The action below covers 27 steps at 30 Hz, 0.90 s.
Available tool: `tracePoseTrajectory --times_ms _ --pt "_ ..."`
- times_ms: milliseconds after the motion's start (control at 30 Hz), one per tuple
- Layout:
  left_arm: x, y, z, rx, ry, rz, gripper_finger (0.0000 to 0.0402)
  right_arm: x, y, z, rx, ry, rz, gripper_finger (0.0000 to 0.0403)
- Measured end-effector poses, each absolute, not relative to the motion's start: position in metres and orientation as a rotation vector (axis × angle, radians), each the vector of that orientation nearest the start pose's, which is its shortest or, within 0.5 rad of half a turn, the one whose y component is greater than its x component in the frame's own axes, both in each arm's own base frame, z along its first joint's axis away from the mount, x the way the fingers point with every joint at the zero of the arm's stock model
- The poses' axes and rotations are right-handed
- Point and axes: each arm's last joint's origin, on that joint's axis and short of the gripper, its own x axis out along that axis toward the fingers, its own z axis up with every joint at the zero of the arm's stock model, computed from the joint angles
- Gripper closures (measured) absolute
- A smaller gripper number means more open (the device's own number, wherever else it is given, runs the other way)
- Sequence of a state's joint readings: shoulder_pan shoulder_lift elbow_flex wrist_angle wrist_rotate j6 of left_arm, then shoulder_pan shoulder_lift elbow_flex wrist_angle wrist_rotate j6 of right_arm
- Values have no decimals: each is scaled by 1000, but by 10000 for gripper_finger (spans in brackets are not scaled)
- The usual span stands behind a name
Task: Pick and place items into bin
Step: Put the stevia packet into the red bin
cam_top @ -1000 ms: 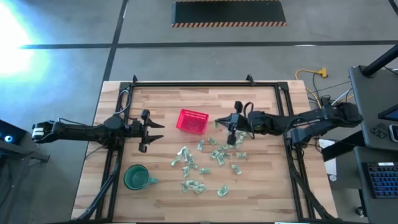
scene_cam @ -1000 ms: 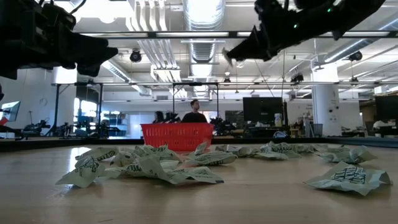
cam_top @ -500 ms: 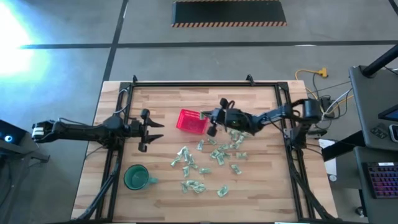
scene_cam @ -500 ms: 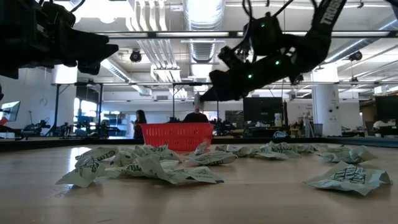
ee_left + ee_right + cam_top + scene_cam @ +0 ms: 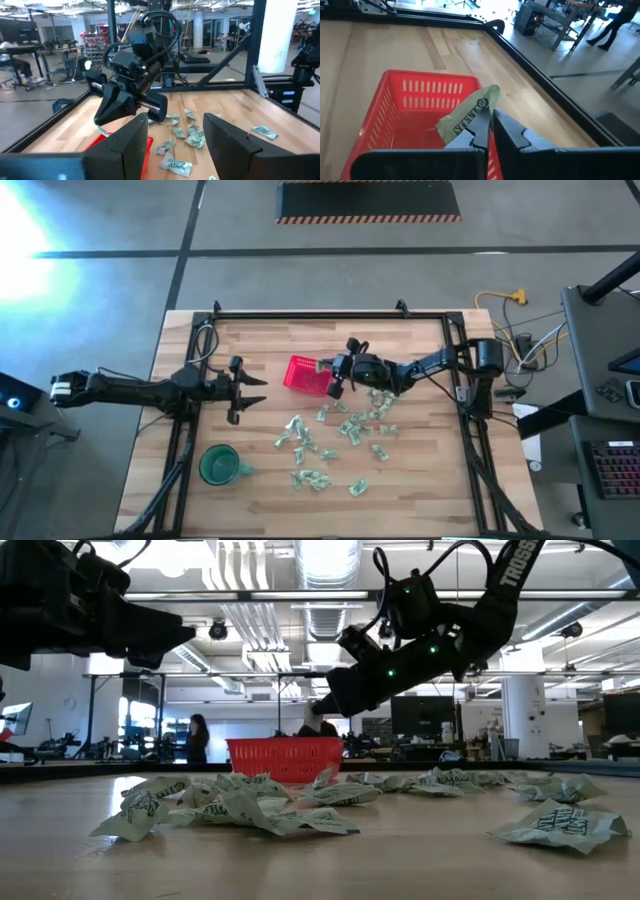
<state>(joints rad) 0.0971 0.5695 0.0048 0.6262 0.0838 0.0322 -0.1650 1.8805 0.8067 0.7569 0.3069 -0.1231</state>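
Note:
The red mesh basket (image 5: 306, 375) stands on the table left of centre, and the right wrist view looks down into it (image 5: 410, 107). Several pale green-and-white wrapped pieces (image 5: 340, 438) lie scattered on the wood to its right and toward the near edge. My right gripper (image 5: 334, 383) hovers at the basket's right rim, shut on one piece (image 5: 468, 113). My left gripper (image 5: 250, 388) hangs open above the table, left of the basket. Its fingers (image 5: 131, 142) point toward the right arm and touch nothing. My right gripper pinches one crinkled wrapped piece between its two fingers (image 5: 512, 132). The hold is on the piece's rear part (image 5: 479, 124), and the rest sticks out ahead of the tips. The fingers slant down from the table's right side. The piece is lifted clear above the basket's right rim (image 5: 101, 129).
A dark-green mug (image 5: 218, 465) stands near the table's near-left corner. Black frame rails (image 5: 330, 315) run along the far edge and both sides. Bare wood lies between the left gripper and the basket. People move in the room beyond the table (image 5: 196, 736).
My right gripper, shut on the piece, has travelled from above the scattered pile toward the table's left. It has come lower and now hangs at the basket's right rim. The left arm has kept still.

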Motion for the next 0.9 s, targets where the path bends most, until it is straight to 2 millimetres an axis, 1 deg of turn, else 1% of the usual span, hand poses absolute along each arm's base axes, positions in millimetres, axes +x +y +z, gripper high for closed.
tracePoseTrajectory --times_ms 133,300,400,500,600,700,833,900 --pt "134 11 171 38 -65 29 226 354 -67 136 -160 378 -441 352" --pt "136 11 171 38 -72 29 226 353 -66 140 -178 371 -435 303" --pt "138 11 170 36 -57 28 226 352 -60 146 -228 362 -377 284" --pt "143 12 167 -18 -5 26 226 349 -50 155 -291 398 -295 273" --pt "153 12 167 -29 81 -2 226 339 -43 164 -338 502 -242 269" --pt "166 12 170 -39 151 -50 226 323 -37 177 -338 633 -206 269" --pt "185 11 175 -36 198 -131 226 297 -32 200 -238 728 -200 274" --pt "193 11 174 -36 244 -173 226 284 -30 210 -178 747 -199 278"
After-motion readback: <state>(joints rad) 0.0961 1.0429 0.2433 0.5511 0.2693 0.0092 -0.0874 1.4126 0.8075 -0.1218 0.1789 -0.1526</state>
